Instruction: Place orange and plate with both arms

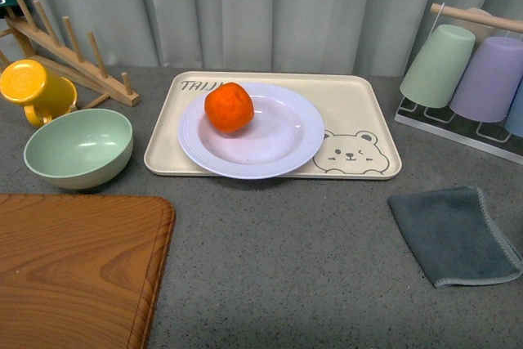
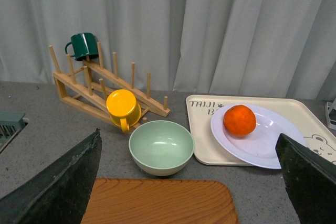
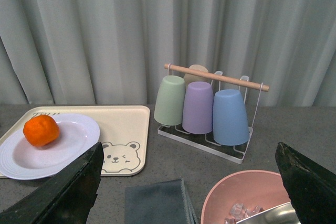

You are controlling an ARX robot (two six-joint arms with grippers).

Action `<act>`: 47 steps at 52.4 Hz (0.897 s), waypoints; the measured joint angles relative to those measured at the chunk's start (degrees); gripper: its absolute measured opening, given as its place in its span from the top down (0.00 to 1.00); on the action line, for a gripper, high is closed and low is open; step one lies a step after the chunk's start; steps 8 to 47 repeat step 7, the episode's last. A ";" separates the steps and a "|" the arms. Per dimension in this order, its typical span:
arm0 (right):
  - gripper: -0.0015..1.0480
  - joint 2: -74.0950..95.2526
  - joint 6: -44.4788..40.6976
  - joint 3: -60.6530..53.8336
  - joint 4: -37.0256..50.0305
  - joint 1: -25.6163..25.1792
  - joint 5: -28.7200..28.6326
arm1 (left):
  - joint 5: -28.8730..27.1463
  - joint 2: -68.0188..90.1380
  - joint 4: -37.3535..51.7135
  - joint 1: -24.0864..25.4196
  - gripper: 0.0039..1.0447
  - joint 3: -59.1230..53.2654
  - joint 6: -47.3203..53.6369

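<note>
Orange (image 1: 229,108) on plate (image 1: 270,149) at its far-left rim, plate on bear tray (image 1: 372,120) toward left edge, left gripper (image 2: 191,182) and right gripper (image 3: 191,182) both spread wide, empty.

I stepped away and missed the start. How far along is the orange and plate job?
It looks mostly done: the orange sits on the plate, and the plate rests on the bear tray. Nothing is in hand; the left gripper and the right gripper are both open and hold nothing, clear of the plate. I see nothing obvious left to do.
</note>
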 joint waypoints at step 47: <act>0.09 0.00 0.00 0.00 0.00 0.00 0.00 | 0.02 0.00 0.00 0.00 0.06 0.00 0.00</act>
